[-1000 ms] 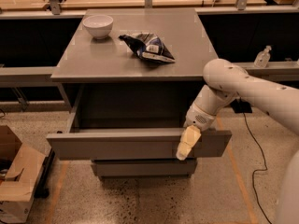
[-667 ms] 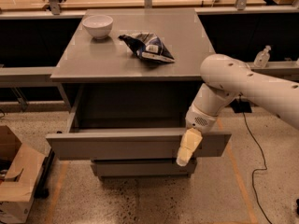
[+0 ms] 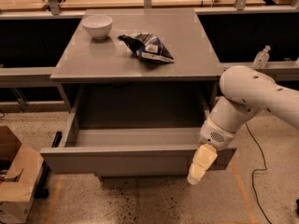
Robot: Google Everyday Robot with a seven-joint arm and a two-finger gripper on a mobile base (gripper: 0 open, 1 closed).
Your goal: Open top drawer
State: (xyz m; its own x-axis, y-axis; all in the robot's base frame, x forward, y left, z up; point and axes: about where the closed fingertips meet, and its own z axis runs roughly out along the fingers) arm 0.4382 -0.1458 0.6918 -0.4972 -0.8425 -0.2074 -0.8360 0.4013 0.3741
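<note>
The top drawer (image 3: 121, 160) is a wide, plain grey handleless drawer. It stands pulled far out of the grey cabinet (image 3: 187, 45), and its inside looks bare. My gripper (image 3: 201, 164), cream-coloured at the end of the white arm, hangs in front of the right end of the drawer's front, at its upper edge and pointing down. The lower drawer is almost wholly hidden under the open one.
A white bowl (image 3: 97, 26) and a dark chip bag (image 3: 147, 47) lie on the cabinet's top. A cardboard box (image 3: 16, 181) stands on the floor at the left. A small bottle (image 3: 261, 57) stands on a ledge at the right. A cable (image 3: 254, 148) runs along the floor on the right.
The drawer's front has come further out toward the camera. My gripper has moved with it, lower in the view and slightly right.
</note>
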